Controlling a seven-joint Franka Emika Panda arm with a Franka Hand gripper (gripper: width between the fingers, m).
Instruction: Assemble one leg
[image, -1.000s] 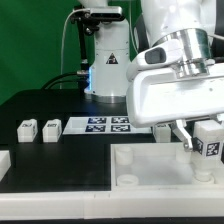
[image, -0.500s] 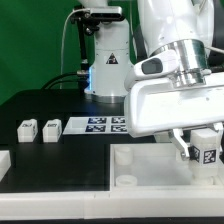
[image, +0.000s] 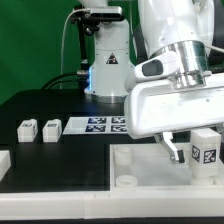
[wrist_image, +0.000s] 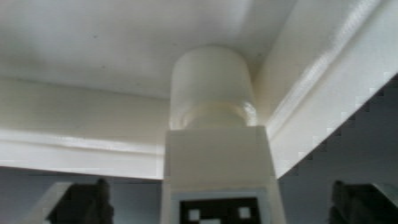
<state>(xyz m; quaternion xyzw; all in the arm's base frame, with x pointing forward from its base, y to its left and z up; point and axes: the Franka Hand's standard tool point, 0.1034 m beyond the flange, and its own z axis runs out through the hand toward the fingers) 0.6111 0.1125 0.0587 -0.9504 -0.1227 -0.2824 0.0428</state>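
Note:
A leg (image: 205, 150), a small white block with a black-and-white tag facing the camera, stands upright in a corner socket of the large white square tabletop (image: 140, 170) at the exterior view's right. My gripper (image: 190, 148) is open around it. In the wrist view the leg (wrist_image: 222, 150) rises between the two dark fingers (wrist_image: 80, 202), with a gap on each side, and its rounded end reaches into the tabletop's corner (wrist_image: 107, 110). Two more legs (image: 26, 127) (image: 50, 128) lie on the black table at the exterior view's left.
The marker board (image: 105, 124) lies behind the tabletop. A white part (image: 3, 160) shows at the exterior view's left edge. A white robot base (image: 108, 65) and a camera stand are at the back. The arm's white hand (image: 175, 100) hangs over the tabletop's right corner.
The leg has sunk a little lower at the tabletop's corner. The fingers that were shut on it have spread apart, and the hand has shifted slightly.

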